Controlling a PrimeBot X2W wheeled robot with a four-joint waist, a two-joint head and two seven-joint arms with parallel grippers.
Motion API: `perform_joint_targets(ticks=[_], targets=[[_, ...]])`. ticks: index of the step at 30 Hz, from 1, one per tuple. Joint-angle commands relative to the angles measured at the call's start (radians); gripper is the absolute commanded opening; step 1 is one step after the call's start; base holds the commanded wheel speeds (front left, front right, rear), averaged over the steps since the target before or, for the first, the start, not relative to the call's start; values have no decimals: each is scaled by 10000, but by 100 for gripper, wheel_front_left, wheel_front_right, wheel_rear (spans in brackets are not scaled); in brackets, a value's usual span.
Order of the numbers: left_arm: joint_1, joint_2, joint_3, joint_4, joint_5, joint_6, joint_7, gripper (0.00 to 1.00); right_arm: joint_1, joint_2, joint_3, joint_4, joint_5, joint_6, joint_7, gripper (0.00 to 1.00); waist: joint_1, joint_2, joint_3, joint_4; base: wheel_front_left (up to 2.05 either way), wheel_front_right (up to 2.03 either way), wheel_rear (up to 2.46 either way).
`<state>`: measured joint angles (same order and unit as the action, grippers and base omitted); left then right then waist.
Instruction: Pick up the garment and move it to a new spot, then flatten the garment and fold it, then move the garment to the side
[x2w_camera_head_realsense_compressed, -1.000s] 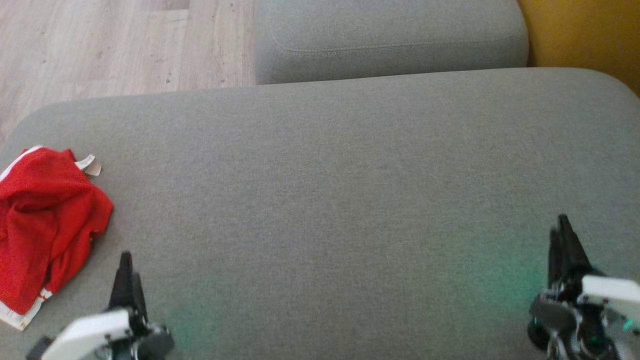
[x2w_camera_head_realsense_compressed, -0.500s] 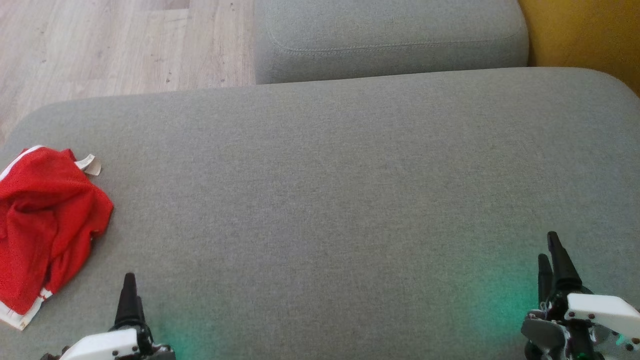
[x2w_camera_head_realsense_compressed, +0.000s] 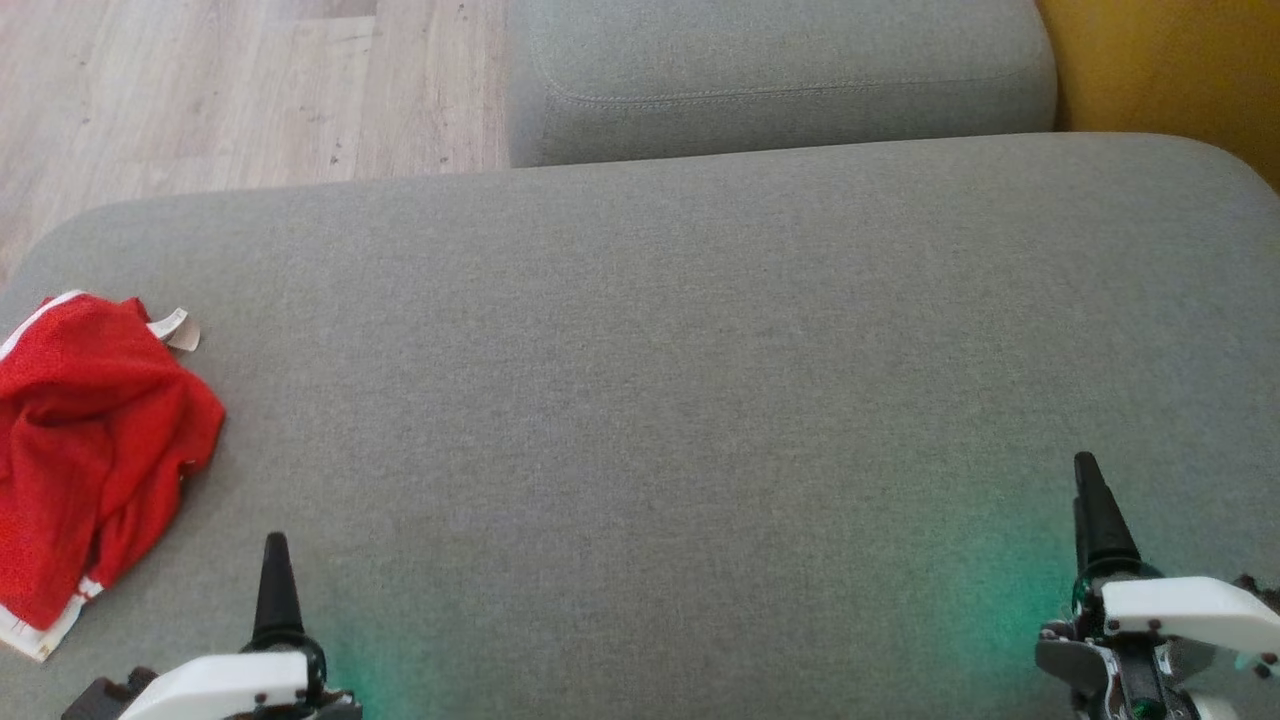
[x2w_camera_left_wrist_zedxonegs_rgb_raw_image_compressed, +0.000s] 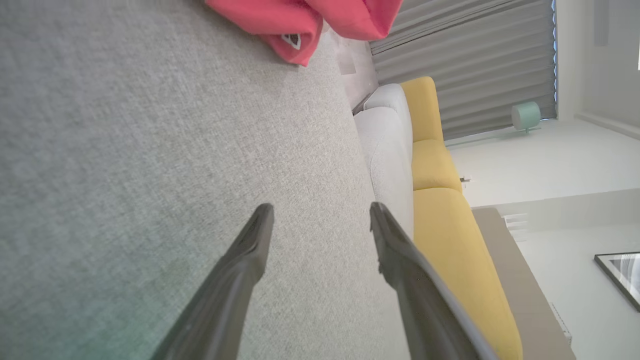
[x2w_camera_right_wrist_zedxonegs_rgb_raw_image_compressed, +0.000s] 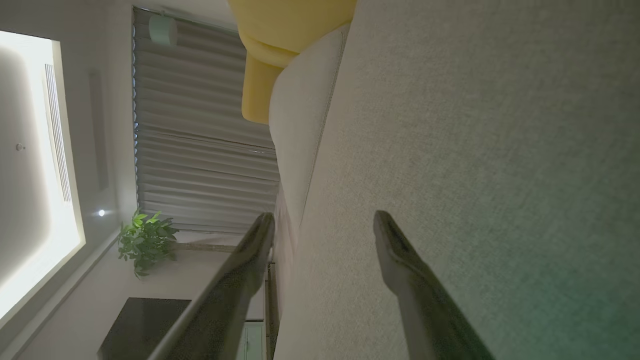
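Left hand (x2w_camera_left_wrist_zedxonegs_rgb_raw_image_compressed: 320, 212), right hand (x2w_camera_right_wrist_zedxonegs_rgb_raw_image_compressed: 322, 217): spread wide, empty, over grey sofa (x2w_camera_head_realsense_compressed: 640, 380); wood floor (x2w_camera_head_realsense_compressed: 200, 90) beyond; red garment (x2w_camera_head_realsense_compressed: 90, 440) cropped leftward.

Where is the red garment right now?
In the head view the red garment lies crumpled at the far left edge of the grey cushion, ahead and left of the left gripper, apart from it.

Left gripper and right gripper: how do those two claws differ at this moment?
The left gripper sits near the crumpled red garment; the right gripper is far across the grey cushion from it. In the head view the right gripper's fingers reach farther up the picture than the left gripper's. Shared: both are open, hold nothing, and point across bare cushion.
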<state>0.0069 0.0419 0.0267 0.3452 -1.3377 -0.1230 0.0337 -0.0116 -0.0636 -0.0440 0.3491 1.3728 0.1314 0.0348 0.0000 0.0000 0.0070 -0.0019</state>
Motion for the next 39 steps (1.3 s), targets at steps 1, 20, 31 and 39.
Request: perform_joint_targets(ticks=[1, 20, 31, 39], targets=[[-392, 156, 9, -384, 271, -18, -87, 100, -575, -232, 82, -387, -247, -2, -120, 100, 0, 0, -1, -6, 0, 0, 0], [-313, 177, -140, -607, 3112, -29, -650, 100, -714, -276, 550, -321, -3028, -3, -680, 100, 0, 0, 12, -5, 0, 0, 0], [-193, 248, -361, -786, 4478, -35, -948, 100, -705, -333, 865, -409, -4398, -3, -975, 100, 0, 0, -15, -5, 0, 0, 0], [-53, 193, -390, -879, 5611, -40, -1214, 100, -596, -284, 904, -582, -5482, -4, -1239, 100, 0, 0, -65, 9, 0, 0, 0]])
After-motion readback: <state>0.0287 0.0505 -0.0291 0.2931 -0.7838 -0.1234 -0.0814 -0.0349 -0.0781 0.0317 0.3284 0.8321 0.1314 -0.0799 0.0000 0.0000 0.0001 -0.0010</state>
